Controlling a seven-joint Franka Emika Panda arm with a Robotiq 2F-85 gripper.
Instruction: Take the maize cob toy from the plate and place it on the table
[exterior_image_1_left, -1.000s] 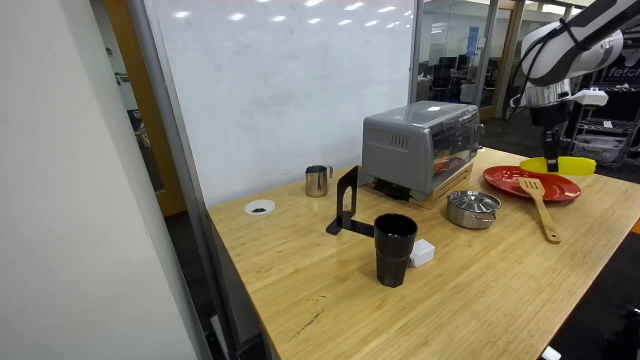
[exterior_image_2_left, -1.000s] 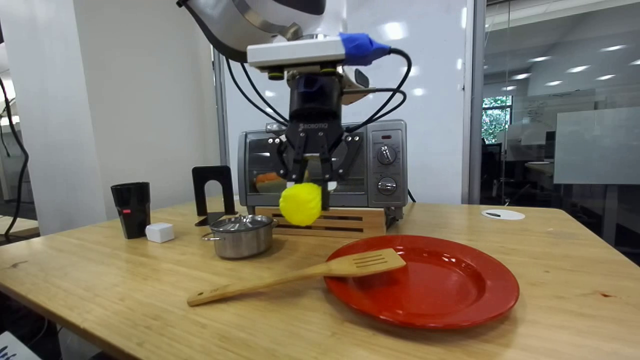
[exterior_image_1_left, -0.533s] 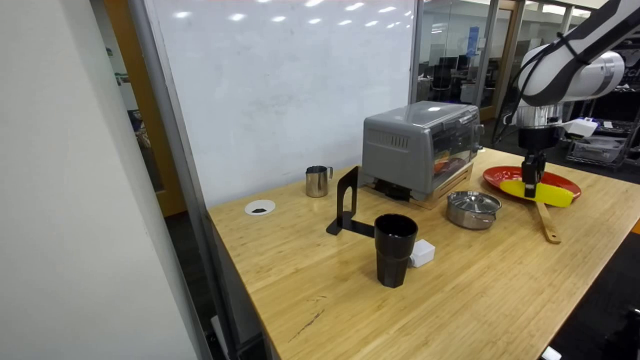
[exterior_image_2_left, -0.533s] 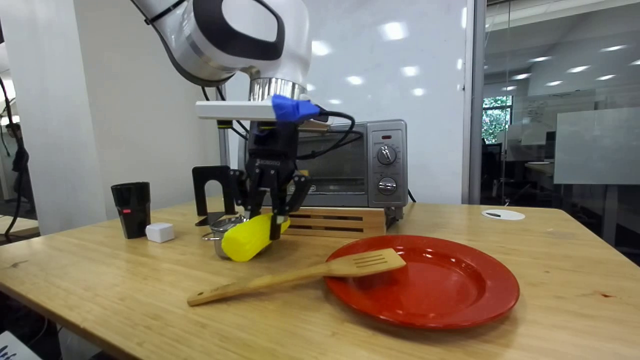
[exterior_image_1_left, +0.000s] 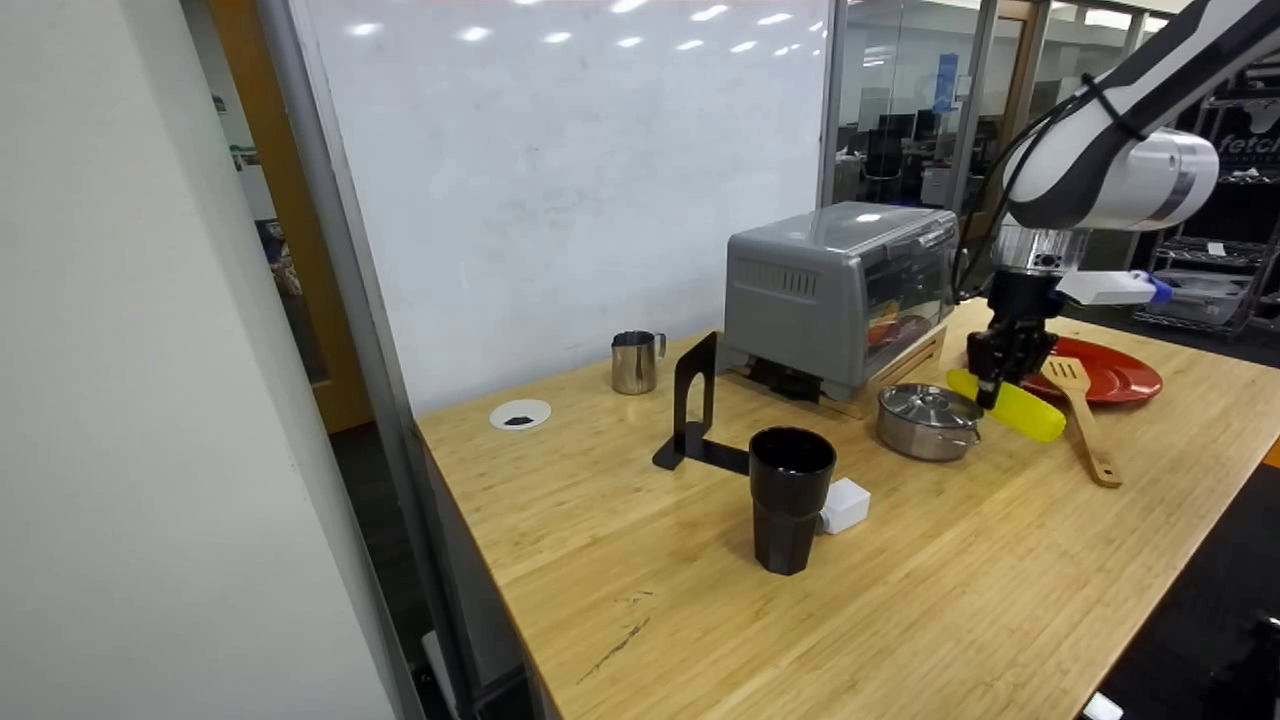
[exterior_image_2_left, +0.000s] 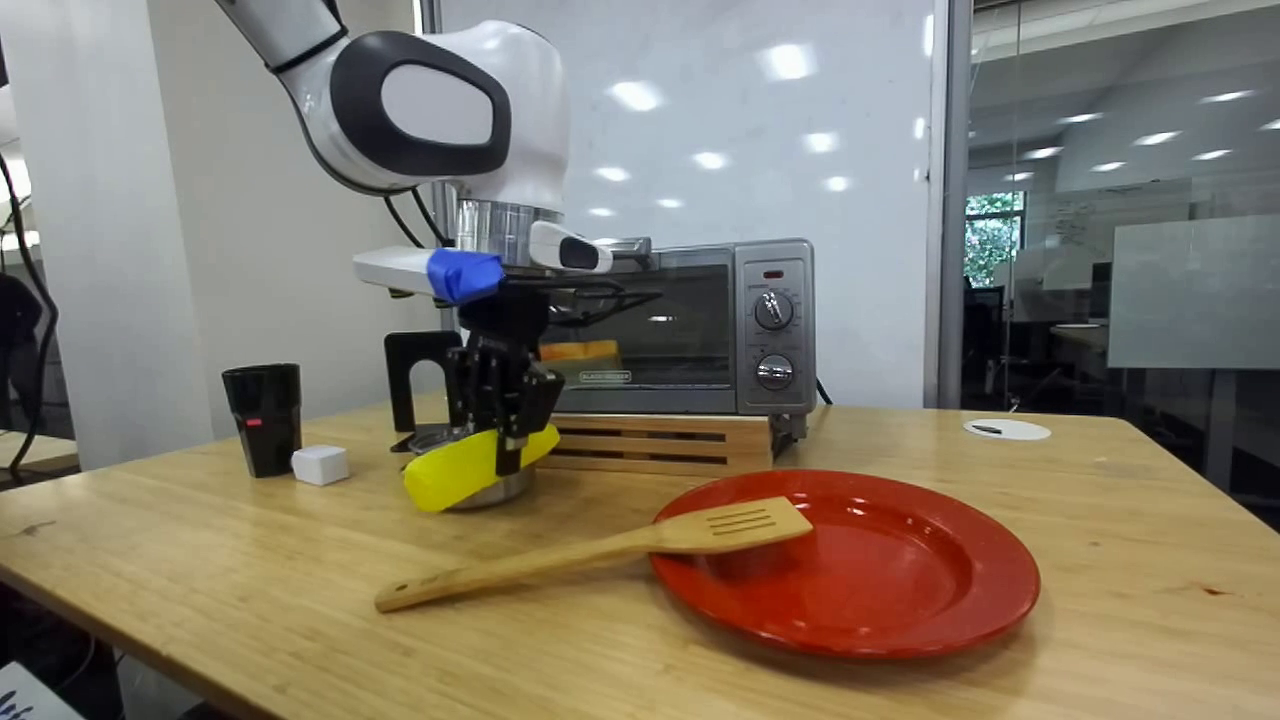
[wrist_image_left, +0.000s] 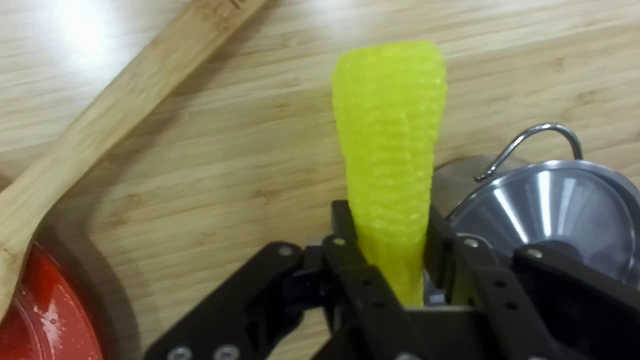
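Observation:
The maize cob toy is bright yellow and shows in both exterior views and the wrist view. My gripper is shut on it, one finger on each side; it also shows in both exterior views. The toy is held low and tilted over the table, beside the metal pot; whether it touches the tabletop I cannot tell. The red plate lies apart from the toy, with the wooden spatula's head on it; its edge shows in the wrist view.
The lidded metal pot is right beside the gripper, also in the wrist view. The wooden spatula leans from plate to table. A toaster oven stands behind. A black cup, white block and black bookend stand farther along.
The gripper has carried the toy down from above the plate area towards the pot and turned it. The pot has shifted slightly away from the plate.

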